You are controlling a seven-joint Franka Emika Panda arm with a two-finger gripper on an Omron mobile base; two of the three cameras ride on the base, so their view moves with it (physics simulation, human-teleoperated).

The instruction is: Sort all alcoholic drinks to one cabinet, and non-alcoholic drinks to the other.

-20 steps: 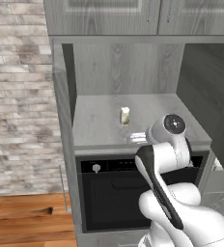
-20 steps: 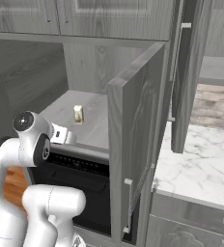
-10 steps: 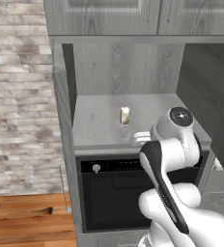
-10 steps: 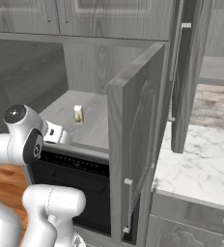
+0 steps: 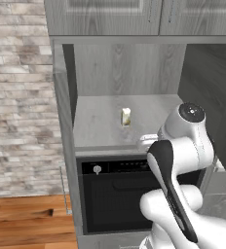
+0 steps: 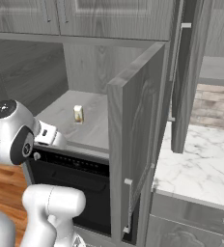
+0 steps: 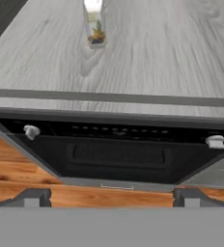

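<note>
Arm (image 5: 183,146) drawn back from carton (image 5: 126,117); jaws wide, empty.

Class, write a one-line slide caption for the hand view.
Open gripper faces the oven; a carton stands on the shelf above.

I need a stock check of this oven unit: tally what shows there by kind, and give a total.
Cream-yellow carton standing on the niche shelf: 1
Black built-in oven below the shelf: 1
White oven knobs, one at each end of the panel: 2
Open grey cabinet doors beside the niche: 2
Total: 6
</note>
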